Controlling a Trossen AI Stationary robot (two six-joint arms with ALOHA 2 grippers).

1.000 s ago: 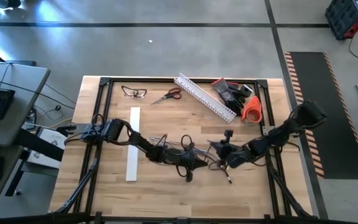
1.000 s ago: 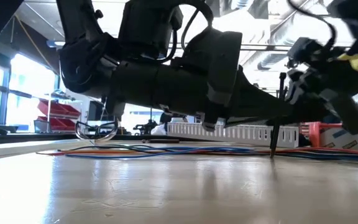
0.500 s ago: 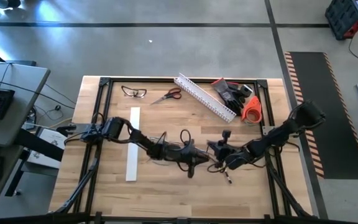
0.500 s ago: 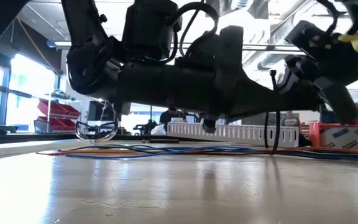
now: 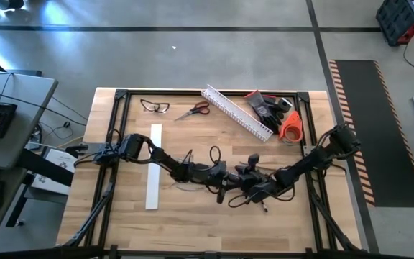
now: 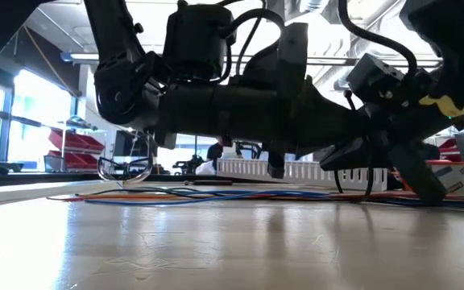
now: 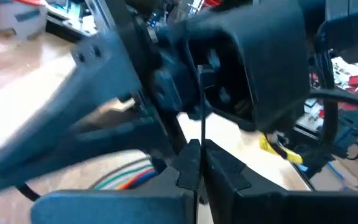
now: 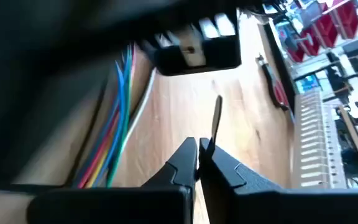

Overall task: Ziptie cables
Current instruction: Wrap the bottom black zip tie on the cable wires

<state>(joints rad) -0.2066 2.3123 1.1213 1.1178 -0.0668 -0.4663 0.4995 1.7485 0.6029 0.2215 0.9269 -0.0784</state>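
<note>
The cables lie loose on the wooden table at its middle; they are thin coloured wires that also show in the low view and the right wrist view. My left gripper reaches in from the table's left to the middle and is shut on a thin dark ziptie. My right gripper comes from the right, meets it there, and is shut on a ziptie strip. Whether both hold the same strip I cannot tell. My left gripper pinches the ziptie at its fingertips. The strip stands straight out from them, toward the right arm's wrist, clear of the table. My right gripper pinches a ziptie strip near one end between its two fingertips. It comes slanting down from the table's right, and the strip's free end sticks out ahead over the wood.
Along the far edge lie glasses, scissors, a white slotted channel, dark gloves and an orange tape roll. A white strip lies at the left. A black frame rims the table.
My right gripper has gone toward the table's left, closing on my left gripper, and has sunk a little and rolled. My left gripper has rolled about its own line. The ziptie, upright in the low view a second ago, still stands straight.
</note>
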